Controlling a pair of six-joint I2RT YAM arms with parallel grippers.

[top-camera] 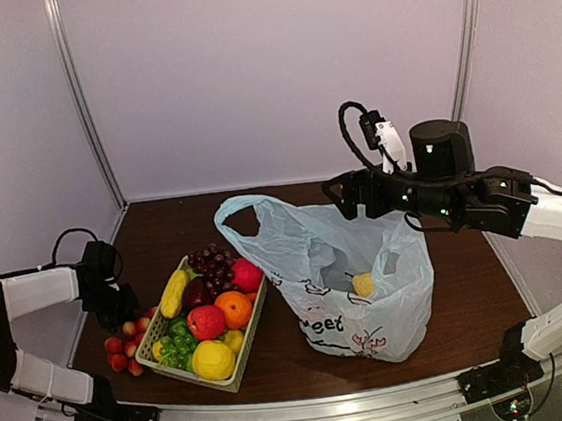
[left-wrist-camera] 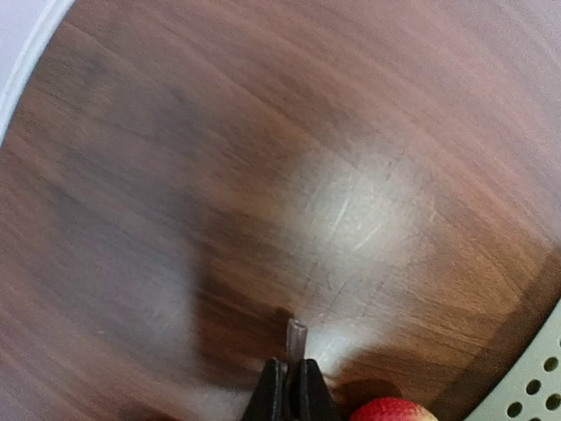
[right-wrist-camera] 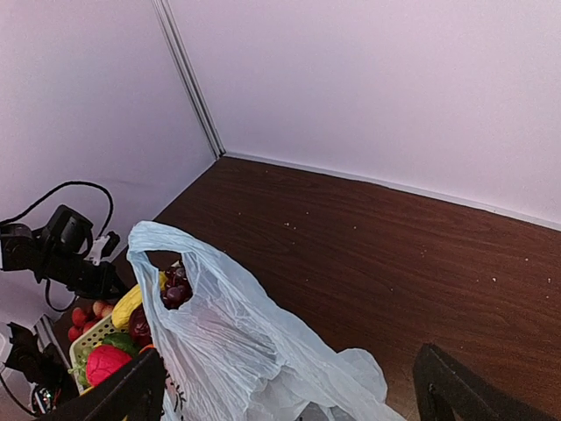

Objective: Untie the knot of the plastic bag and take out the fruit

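My right hand (top-camera: 342, 192) hangs released, jaws wide, over the mouth of the bag (top-camera: 353, 324); the bag stands right of centre on the desk (top-camera: 469, 281), nearer the front edge. I see no knot; one handle (top-camera: 233, 211) loops up loose; a yellow fruit (top-camera: 364, 284) lies inside, toward the bag's right. My left hand (top-camera: 120, 306) is clenched near the left edge, just beside the basket (top-camera: 254, 336) and the bunch of red fruits (top-camera: 123, 350) on the desk; a pale sliver (left-wrist-camera: 296, 335) shows at its tips, and I cannot tell what it is.

The risk, as I judge it: reaching in, I pinch thin film along with the fruit and drag the whole bag up; or my left hand sends the red fruits off the edge.

Only the top view shows the fruit in the bag; the right wrist view shows the handle with grapes (right-wrist-camera: 173, 289) behind it; only the left wrist view shows the shut tips.
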